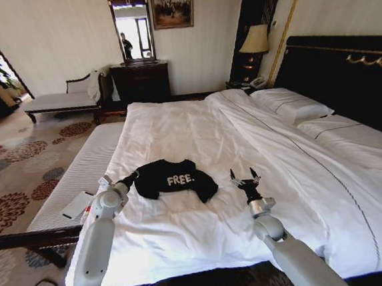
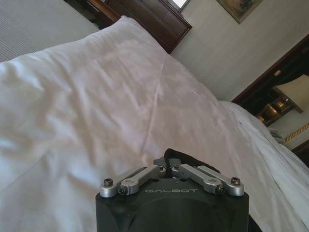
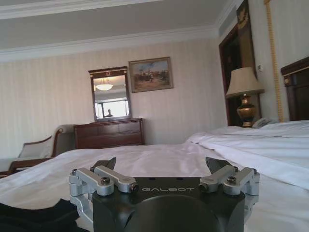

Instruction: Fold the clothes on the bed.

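Carpet with a floral pattern covers the floor at the far left, beside the bed, whose white duvet spreads wide toward the black headboard on the right. The left gripper sits at the left edge of the black T-shirt, its fingers pinched together on a small fold of the dark cloth, as the left wrist view shows. The T-shirt lies spread out on the duvet near the foot of the bed, with the white "FREE." lettering facing up and a sleeve trailing toward the right. Just to the right of the shirt, apart from it, the right gripper hovers low over the white duvet with its fingers spread wide and nothing between them; in the right wrist view its fingertips stand well apart and a bit of black cloth shows at the lower corner. White pillows lie against the headboard, and a lamp stands in the corner beyond.
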Motion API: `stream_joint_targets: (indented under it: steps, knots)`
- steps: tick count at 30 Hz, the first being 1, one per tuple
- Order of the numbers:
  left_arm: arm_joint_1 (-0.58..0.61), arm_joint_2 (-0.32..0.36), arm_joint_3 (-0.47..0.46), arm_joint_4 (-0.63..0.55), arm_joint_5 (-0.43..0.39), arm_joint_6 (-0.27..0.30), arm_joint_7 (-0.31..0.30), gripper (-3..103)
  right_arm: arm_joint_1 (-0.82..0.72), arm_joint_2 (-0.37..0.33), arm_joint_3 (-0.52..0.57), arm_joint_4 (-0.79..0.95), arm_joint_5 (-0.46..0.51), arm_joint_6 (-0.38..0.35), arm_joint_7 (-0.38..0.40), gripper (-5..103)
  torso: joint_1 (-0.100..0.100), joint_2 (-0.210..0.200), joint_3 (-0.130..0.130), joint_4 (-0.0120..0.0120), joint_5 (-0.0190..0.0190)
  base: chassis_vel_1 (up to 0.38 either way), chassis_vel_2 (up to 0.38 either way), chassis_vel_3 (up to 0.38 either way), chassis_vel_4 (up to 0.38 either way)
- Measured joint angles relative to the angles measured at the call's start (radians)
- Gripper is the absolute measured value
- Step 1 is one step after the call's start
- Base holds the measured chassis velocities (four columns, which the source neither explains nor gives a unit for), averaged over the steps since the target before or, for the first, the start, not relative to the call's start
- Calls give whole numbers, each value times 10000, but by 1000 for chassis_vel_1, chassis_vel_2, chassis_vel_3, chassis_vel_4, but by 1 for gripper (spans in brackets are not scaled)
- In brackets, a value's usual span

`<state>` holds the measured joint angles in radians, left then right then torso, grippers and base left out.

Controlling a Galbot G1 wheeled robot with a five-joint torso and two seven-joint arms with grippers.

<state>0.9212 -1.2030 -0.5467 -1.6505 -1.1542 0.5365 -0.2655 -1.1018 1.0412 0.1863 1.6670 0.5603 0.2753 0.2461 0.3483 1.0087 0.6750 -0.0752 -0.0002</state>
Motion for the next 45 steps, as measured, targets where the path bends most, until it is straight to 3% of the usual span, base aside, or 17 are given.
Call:
stream_joint_targets:
  steps: [4,5,6,10,12,16,23,33,43,45]
  knots:
    - [273,53,-51,-228,130,-1,76,0,681,-37,-567,-253,340,-421,-26,100,0,0,0,2,0,0,0,0,0]
    - [483,101,-85,-484,160,-2,106,0,1278,-37,-1060,-419,881,-1026,128,100,1,0,1,2,1,0,0,0,0]
    - [483,101,-85,-484,160,-2,106,0,1278,-37,-1060,-419,881,-1026,128,100,1,0,1,2,1,0,0,0,0]
    - [558,159,27,-701,167,-40,107,0,2513,-24,-2039,-580,2762,-2542,937,100,1,0,1,-1,1,0,0,0,0]
    - [555,163,51,-734,164,-41,104,0,2771,-23,-2241,-640,3017,-2802,1100,100,0,0,1,-3,-1,0,0,0,0]
    - [614,163,119,-1033,178,-49,86,0,4470,37,-3370,-1151,4750,-3994,1544,100,1,0,1,5,1,0,0,0,0]
    - [592,33,239,-1159,259,-59,75,0,5489,454,-4066,-1741,6224,-4809,1731,100,1,0,1,0,3,0,0,0,0]
    - [532,0,342,-1290,284,-61,54,0,5824,1063,-4641,-2358,6426,-5846,1997,100,1,0,0,-2,2,0,0,0,0]
    - [504,-69,393,-1329,287,-33,43,0,6096,1838,-4863,-3232,6023,-5940,1987,103,0,-1,0,1,1,0,0,0,0]
    - [490,-64,394,-1329,287,-31,43,0,6144,1925,-4876,-3328,6015,-5926,1985,99,0,-1,-1,2,2,0,0,0,0]
